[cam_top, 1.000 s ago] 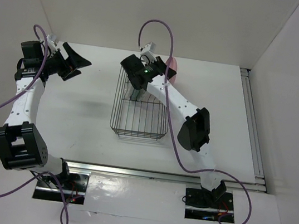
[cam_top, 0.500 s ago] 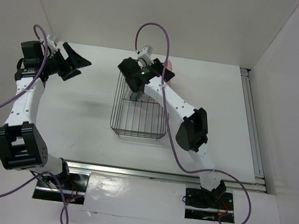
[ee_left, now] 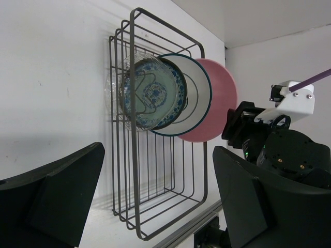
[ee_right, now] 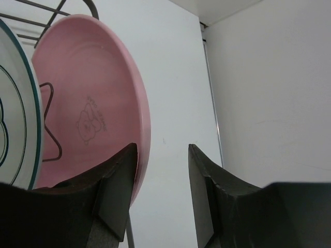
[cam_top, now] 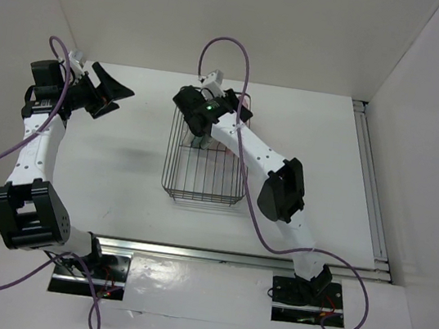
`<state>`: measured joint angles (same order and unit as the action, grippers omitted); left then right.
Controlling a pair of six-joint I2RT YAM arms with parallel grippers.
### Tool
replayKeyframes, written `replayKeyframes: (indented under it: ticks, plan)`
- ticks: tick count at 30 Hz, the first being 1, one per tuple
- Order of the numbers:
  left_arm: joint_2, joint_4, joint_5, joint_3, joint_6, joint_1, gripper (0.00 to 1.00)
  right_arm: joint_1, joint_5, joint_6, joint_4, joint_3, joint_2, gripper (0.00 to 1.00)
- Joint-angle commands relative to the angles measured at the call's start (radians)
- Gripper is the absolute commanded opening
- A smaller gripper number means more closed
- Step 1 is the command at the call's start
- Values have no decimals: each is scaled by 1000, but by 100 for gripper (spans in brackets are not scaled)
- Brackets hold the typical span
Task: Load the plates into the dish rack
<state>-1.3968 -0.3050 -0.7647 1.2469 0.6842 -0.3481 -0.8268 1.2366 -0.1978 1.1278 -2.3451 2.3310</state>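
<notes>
**Pink plate on edge, its rim loose between the right fingers**

Black at the bottom of the right wrist view, the right fingers (ee_right: 111,196) stand apart, with pale desk (ee_right: 170,103) showing between them. The pink plate (ee_right: 93,108) has its rim just inside the left-hand one, and I judge it unclamped. It looks stiff, glossy and light, and is probably slippery and easy to chip. A hold belongs squarely across the upper rim, with a modest squeeze. In front of it stands the white ringed plate (ee_right: 18,82).

Only the left wrist view shows the whole load. Past the wide-open, empty left fingers (ee_left: 57,196), the dish rack (ee_left: 133,175) holds the glass plate (ee_left: 113,88), the teal plate (ee_left: 152,93), then the white and the pink. All four overlap on edge, with the pink at the right. In the top view the right arm (cam_top: 247,144) covers the rack's upper end and hides the plates.
</notes>
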Motion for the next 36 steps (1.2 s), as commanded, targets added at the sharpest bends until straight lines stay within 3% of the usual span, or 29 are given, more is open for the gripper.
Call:
replayKeyframes:
  ticks: [1, 7, 28, 32, 36]
  plan:
    - [22, 40, -28, 8, -6, 3, 100, 9, -32, -42, 33, -29, -19, 51]
    - [22, 40, -28, 8, -6, 3, 100, 18, -103, -61, 18, 36, -68, 51]
    - [22, 40, -28, 8, -6, 3, 100, 28, -304, -40, -103, 21, -194, 56]
    - [22, 40, -18, 8, -6, 3, 100, 6, -359, 23, -164, 21, -246, 61]
    - [22, 20, 22, 19, -25, 3, 100, -17, -539, 78, -233, 6, -320, 78]
